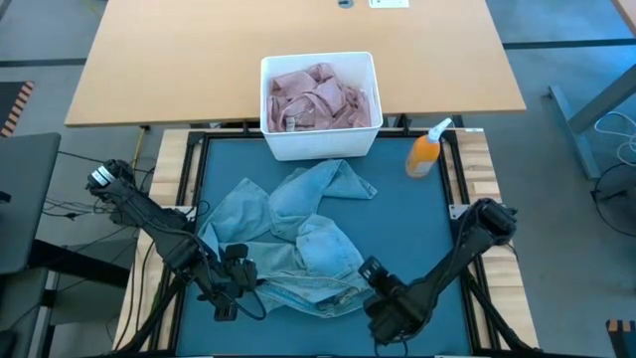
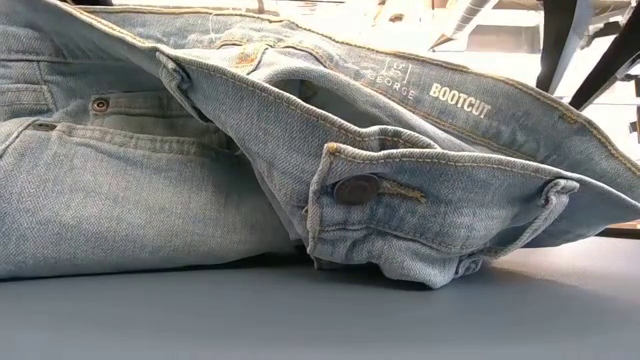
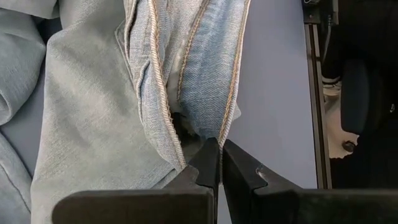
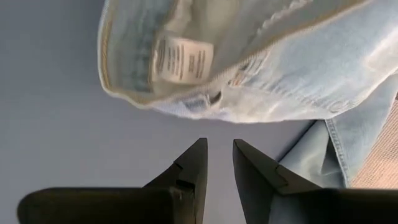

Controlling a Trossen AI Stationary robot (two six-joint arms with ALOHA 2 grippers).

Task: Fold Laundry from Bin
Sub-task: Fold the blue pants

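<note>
Light blue denim jeans [image 1: 298, 244] lie crumpled on the teal mat [image 1: 417, 229]. Their buttoned waistband [image 2: 360, 190] rests on the mat close to the low camera. A pink shirt [image 1: 318, 97] fills the white bin [image 1: 318, 147] at the mat's far edge. My left gripper [image 1: 246, 270] [image 3: 219, 148] is shut on the jeans at their near left side. My right gripper [image 1: 368, 268] [image 4: 219, 146] stands open at the jeans' near right side. It is just short of the waistband with its white label [image 4: 183, 59], and only mat shows between its fingers. My left gripper pinches a stitched edge of the jeans [image 3: 219, 132] between the tips of its two fingers. The fingers slant down at it from the table's near left. The denim runs away from the fingers in bunched lengthwise folds and lies on the mat.
An orange spray bottle [image 1: 425, 151] stands at the mat's far right corner. A wooden table [image 1: 199, 60] lies beyond the bin. Bare mat shows on the right of the jeans and along the near edge.
</note>
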